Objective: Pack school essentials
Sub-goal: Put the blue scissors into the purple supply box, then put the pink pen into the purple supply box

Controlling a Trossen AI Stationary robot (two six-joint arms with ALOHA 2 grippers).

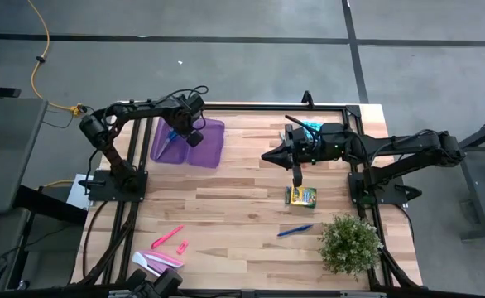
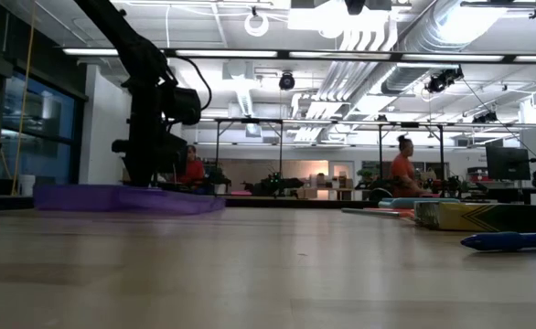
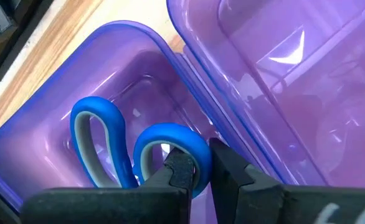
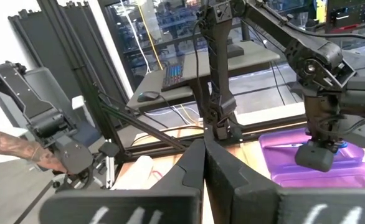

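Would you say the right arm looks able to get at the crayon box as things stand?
Probably yes. The right gripper, shut and empty, hangs just beyond the crayon box, which lies flat on bare table. The pen and plant sit well clear of it.

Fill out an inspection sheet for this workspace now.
Surface: wooden table, mostly bare.
Job's things: blue-handled scissors in purple container; crayon box, blue pen, pink marker on table.
Clutter: green plant.
Grippers: left gripper shut on scissors handle over container; right gripper shut, empty, above table.
Cables: yellow cable on floor.
Surroundings: people seated beyond.
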